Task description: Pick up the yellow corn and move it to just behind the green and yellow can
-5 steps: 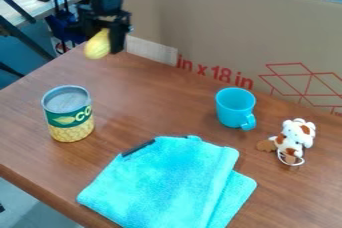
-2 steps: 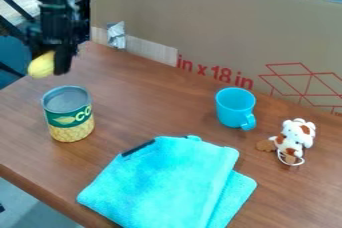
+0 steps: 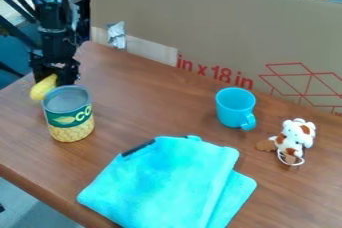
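Gripper [image 3: 53, 78] holds yellow object [image 3: 43, 87] behind the can [image 3: 68, 113].

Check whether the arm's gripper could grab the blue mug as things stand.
Probably not: the gripper has a yellow object in its grasp, though the mug stands upright, top uncovered.

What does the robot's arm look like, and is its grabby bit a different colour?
The arm is black, with chunky, boxy parts joined together. The tool at its end is black too. Any writing is too small to tell.
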You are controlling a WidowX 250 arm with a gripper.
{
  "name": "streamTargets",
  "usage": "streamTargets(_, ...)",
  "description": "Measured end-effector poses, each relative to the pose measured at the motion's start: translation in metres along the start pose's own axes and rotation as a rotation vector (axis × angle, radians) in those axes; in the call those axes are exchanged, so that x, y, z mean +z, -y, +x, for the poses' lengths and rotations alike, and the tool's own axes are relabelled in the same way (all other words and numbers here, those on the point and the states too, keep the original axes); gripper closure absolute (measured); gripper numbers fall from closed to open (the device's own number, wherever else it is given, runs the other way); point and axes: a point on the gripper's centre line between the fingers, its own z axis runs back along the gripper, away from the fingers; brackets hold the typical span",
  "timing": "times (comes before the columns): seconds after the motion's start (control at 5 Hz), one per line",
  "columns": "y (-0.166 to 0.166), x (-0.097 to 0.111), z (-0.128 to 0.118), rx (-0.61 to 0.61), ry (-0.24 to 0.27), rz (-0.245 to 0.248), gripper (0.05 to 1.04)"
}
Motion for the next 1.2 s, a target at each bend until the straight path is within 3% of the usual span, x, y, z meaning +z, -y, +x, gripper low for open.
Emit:
streamTargets(0.2, -0.004, 0.001, -0.001, 0.009, 0.014, -0.007, 0.336)
streamTargets(0.4, -0.011, -0.001, -0.004, 0.064, 0.041, -0.052, 0.086)
streamTargets(0.6, -0.023, 0.037, -0.002, 0.129, 0.199, -0.049, 0.074)
streamTargets(0.8, -0.026, 0.069, -0.011, 0.165, 0.297, -0.045, 0.079)
streamTargets(1.0, -0.009, 0.112, -0.027, 0.115, 0.398, -0.041, 0.081)
streamTargets(1.2, 0.019, 0.138, -0.045, 0.023, 0.384, -0.032, 0.081)
